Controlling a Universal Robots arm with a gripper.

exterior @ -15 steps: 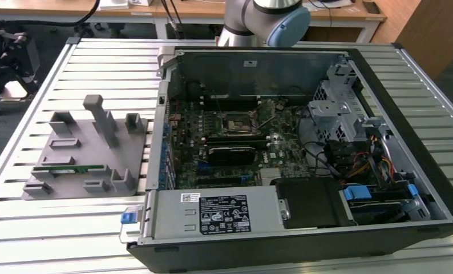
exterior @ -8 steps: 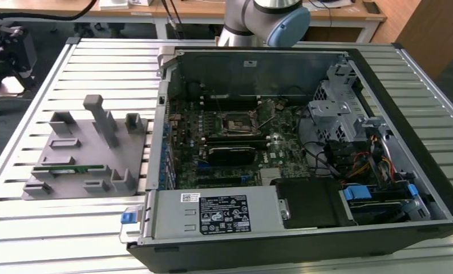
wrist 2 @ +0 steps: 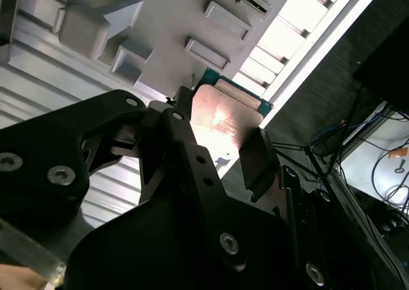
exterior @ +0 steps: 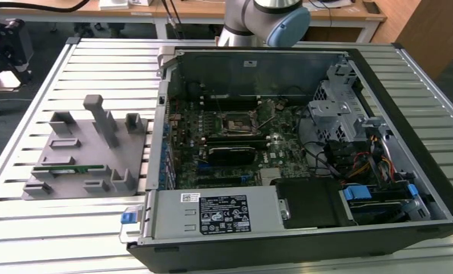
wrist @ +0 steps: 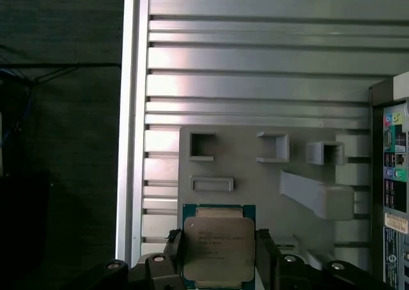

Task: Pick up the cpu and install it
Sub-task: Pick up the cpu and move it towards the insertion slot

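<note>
The cpu (wrist: pixel 216 244), a flat square chip with a silvery top and a green edge, sits between my two black fingers (wrist: pixel 265 255). My gripper (wrist: pixel 219 259) is shut on it, one finger on each of two opposite sides. In the second wrist view the cpu (wrist 2: pixel 229 114) is held in my gripper (wrist 2: pixel 220 143) above the slatted table, near the edge of the grey fixture plate (wrist 2: pixel 160 9). The open computer case (exterior: pixel 409 114) lies on its side, its motherboard socket (exterior: pixel 234 121) facing up.
The grey fixture plate (exterior: pixel 74 185) with raised holders lies at the exterior view's left and carries a green memory stick (exterior: pixel 78 169). My arm (exterior: pixel 265 17) rises behind the case. Cables and drive cages (exterior: pixel 340 108) fill the case's right side. The slatted table (wrist: pixel 255 53) ends at a dark floor.
</note>
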